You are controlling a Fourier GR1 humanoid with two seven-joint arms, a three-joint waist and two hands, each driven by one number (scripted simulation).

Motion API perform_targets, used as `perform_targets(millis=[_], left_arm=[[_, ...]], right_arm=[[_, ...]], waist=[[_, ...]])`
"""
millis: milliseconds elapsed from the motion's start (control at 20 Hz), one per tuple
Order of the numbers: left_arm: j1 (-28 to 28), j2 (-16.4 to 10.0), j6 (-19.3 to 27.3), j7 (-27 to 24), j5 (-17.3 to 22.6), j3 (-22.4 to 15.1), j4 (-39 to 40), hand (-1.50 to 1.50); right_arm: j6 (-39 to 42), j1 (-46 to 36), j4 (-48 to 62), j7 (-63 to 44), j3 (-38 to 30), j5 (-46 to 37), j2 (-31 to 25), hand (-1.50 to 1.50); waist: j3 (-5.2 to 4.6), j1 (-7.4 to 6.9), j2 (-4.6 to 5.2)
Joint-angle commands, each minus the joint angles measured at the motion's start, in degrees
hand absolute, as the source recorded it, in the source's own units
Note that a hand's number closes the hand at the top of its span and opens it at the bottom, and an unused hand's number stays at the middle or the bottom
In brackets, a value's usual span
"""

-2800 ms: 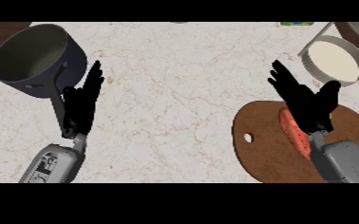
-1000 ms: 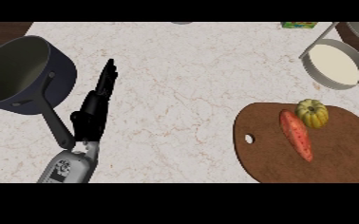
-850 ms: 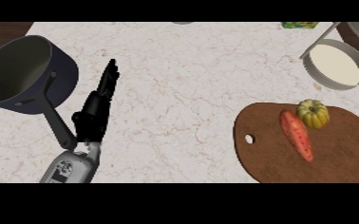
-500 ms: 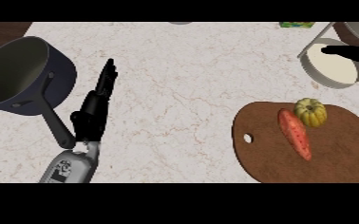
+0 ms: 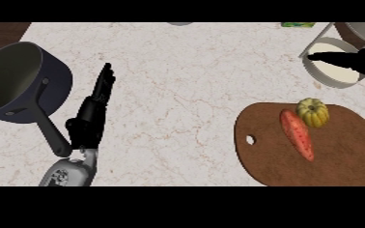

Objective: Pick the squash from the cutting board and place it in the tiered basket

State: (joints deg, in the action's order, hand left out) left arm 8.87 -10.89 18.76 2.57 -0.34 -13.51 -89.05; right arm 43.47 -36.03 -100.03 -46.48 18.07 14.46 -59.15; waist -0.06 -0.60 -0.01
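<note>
The yellow-green squash [image 5: 312, 112] lies on the brown cutting board [image 5: 267, 149] at the lower right, touching a red elongated vegetable [image 5: 296, 134] beside it. Nothing holds the squash. The white tiered basket [image 5: 318, 75] stands at the right edge, above the board. My right hand [image 5: 341, 58] comes in from the right edge over the basket, with straight fingers pointing left and nothing in them. Well above the squash, it is apart from it. My left hand [image 5: 91, 112] rests open at the lower left with its fingers up.
A dark blue pot [image 5: 28, 84] stands at the left, its handle [image 5: 51, 134] running down beside my left hand. A green item [image 5: 297, 24] shows at the top edge. Marble counter [image 5: 185, 87] lies between the pot and the board.
My right hand, earlier over the board and then out of view, has come in from the right edge and reaches further left over the basket. The left hand has barely moved.
</note>
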Motion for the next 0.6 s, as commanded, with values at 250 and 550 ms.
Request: perform_targets(millis=[250,550], left_arm=[[2.5,1.7,1.3,2.5,-2.2,1.1,0.8,0.0],[-0.1,1.4,-1.9,-0.1,-1.0,1.9,0.6,0.0]], right_arm=[[2.9,2.9,-2.0,-4.9,3.7,-6.1,1.1,-1.5],[5.7,1.8,-0.7,-3.7,3.6,-12.1,2.9,-1.5]], waist=[[0.05,0.76,-0.06],[0.03,0.36,0.02]])
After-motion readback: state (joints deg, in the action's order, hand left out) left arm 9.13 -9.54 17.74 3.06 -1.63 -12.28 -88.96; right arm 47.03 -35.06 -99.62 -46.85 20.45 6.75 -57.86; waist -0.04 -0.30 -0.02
